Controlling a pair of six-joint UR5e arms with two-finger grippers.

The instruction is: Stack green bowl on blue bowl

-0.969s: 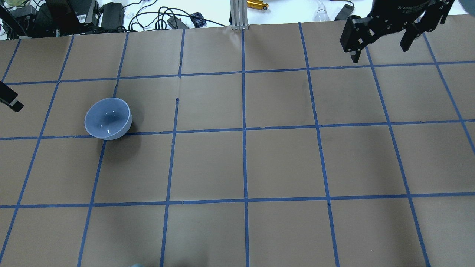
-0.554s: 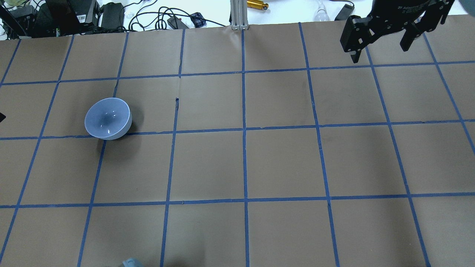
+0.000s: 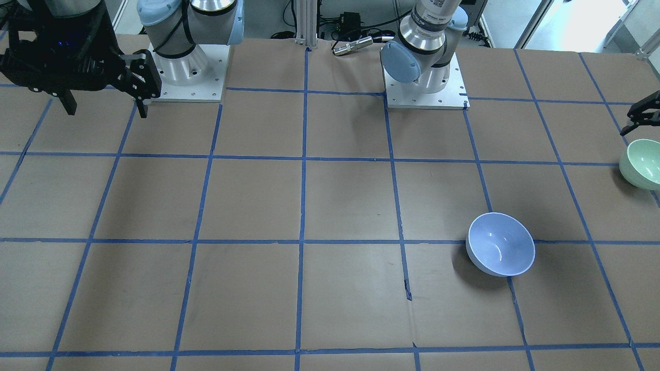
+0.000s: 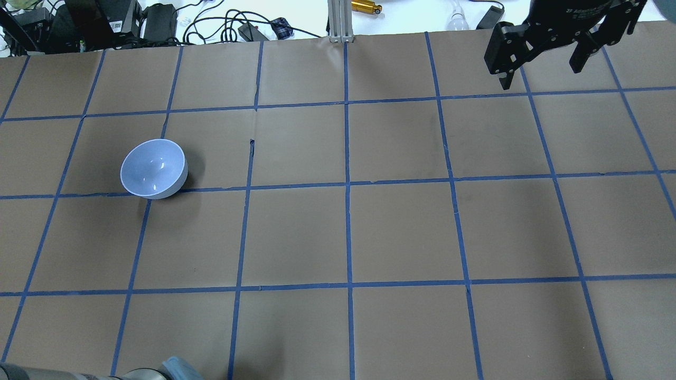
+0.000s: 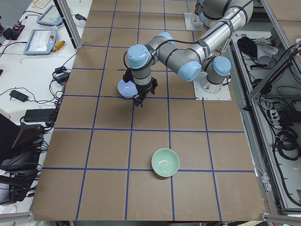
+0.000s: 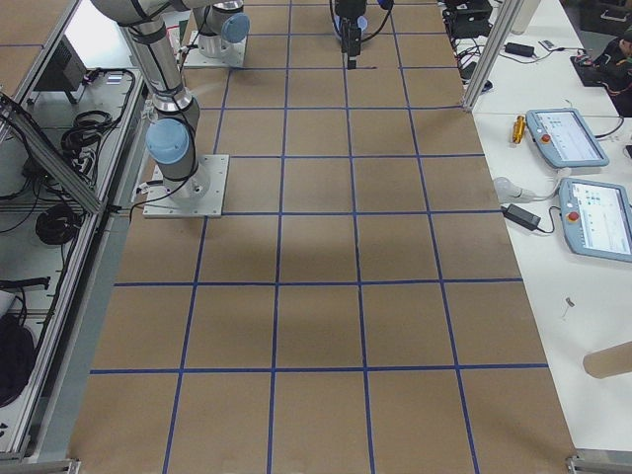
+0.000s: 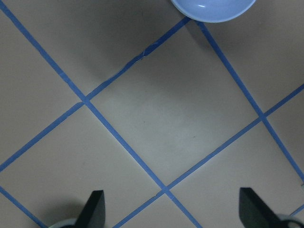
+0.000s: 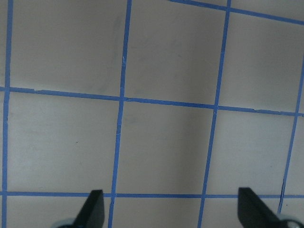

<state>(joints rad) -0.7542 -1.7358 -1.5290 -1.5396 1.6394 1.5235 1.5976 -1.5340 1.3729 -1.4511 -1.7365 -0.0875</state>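
The blue bowl [image 4: 153, 169] stands upright on the table's left part; it also shows in the front view [image 3: 500, 243] and at the top edge of the left wrist view [image 7: 212, 7]. The green bowl [image 3: 642, 164] stands upright apart from it near the table's left end, also in the left side view [image 5: 165, 163], and is outside the overhead view. My left gripper [image 7: 173, 211] is open and empty, hovering between the two bowls [image 5: 139, 99]. My right gripper [image 4: 544, 63] is open and empty, high over the far right corner.
The table is brown paper with a grid of blue tape [image 4: 347, 184]. Cables, boxes and a metal post [image 4: 338, 21] lie beyond its far edge. The left arm's elbow [image 4: 174, 369] shows at the overhead view's bottom edge. The arm bases [image 3: 185, 67] stand at the robot's side.
My left gripper has left the overhead view's left edge, and the left arm's elbow has come in at the bottom edge. The shadow is off the blue bowl. The right arm has not moved.
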